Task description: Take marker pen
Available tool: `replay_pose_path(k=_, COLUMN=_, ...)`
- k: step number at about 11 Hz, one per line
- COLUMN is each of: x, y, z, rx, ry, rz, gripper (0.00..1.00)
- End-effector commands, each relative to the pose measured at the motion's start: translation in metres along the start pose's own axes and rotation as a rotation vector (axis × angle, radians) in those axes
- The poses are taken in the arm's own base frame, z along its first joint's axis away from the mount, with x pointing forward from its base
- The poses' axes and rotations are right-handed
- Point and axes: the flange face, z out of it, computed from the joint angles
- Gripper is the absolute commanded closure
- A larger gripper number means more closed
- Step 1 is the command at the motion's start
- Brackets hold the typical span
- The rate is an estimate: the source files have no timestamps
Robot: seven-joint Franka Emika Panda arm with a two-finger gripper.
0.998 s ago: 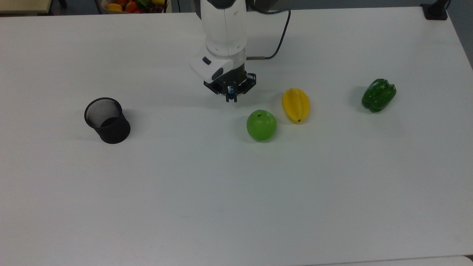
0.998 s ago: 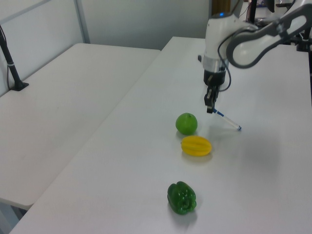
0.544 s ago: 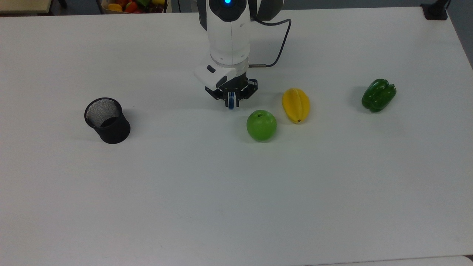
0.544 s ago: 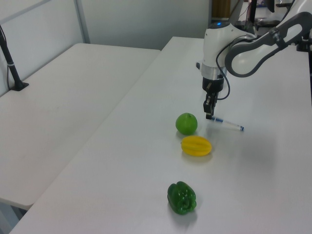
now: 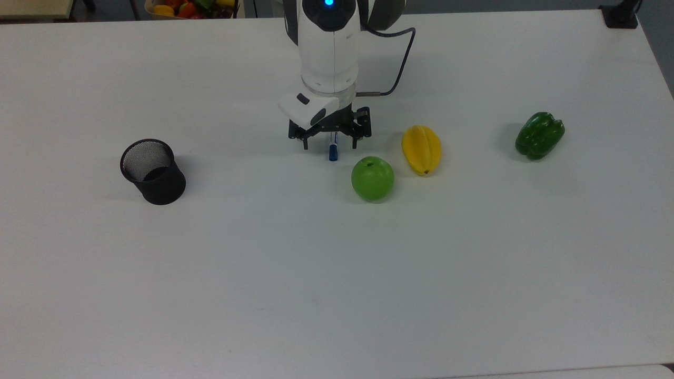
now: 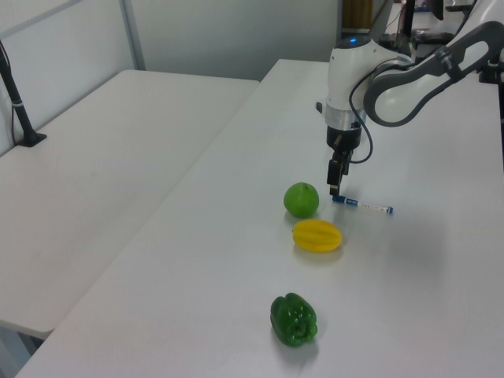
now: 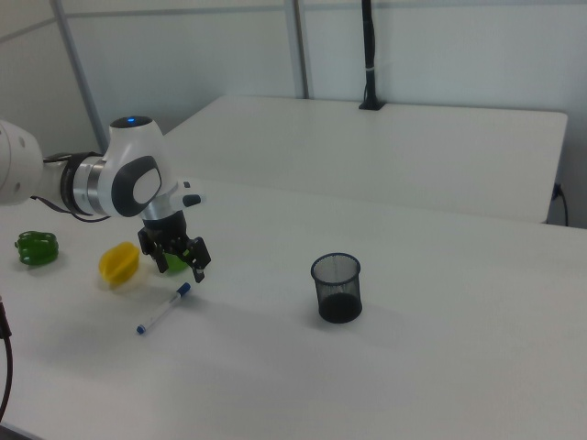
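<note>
arm: reaching down over white table (image 5: 263,273), wrist vertical | gripper (image 5: 330,142): fingers spread wide, pointing down, holding nothing | marker pen (image 6: 361,205): flat on table beneath gripper, blue cap end between fingertips, just beside green apple (image 5: 372,178)

A glossy white robot arm (image 5: 329,47) with grey joint bands is showing at the top centre of the top view. A small blue light (image 5: 328,2) is glowing on its uppermost joint. A black cable (image 5: 401,58) is looping beside it, and a black two-finger gripper (image 5: 330,141) is hanging beneath a white wrist housing (image 5: 307,108).
</note>
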Motion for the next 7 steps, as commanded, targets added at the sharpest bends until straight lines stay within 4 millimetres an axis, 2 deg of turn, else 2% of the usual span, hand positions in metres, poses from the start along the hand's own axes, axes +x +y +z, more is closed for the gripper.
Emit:
replay_pose_path(k=1, x=-0.001, y=0.0, z=-0.027, rx=-0.013, ry=0.045, rz=0.016, gripper=0.0)
replay_pose_path(k=2, x=-0.002, y=0.007, z=-0.054, rx=-0.02, ry=0.044, rz=0.025, gripper=0.0)
replay_pose_path(k=4, x=0.004, y=0.027, z=-0.129, rx=-0.037, ry=0.004, rz=0.067, gripper=0.0)
replay_pose_path(k=5, x=0.0, y=0.039, z=-0.161, rx=-0.043, ry=-0.009, rz=0.091, gripper=0.0)
replay_pose_path(k=7, x=-0.023, y=0.058, z=-0.219, rx=-0.04, ry=-0.018, rz=0.133, gripper=0.0)
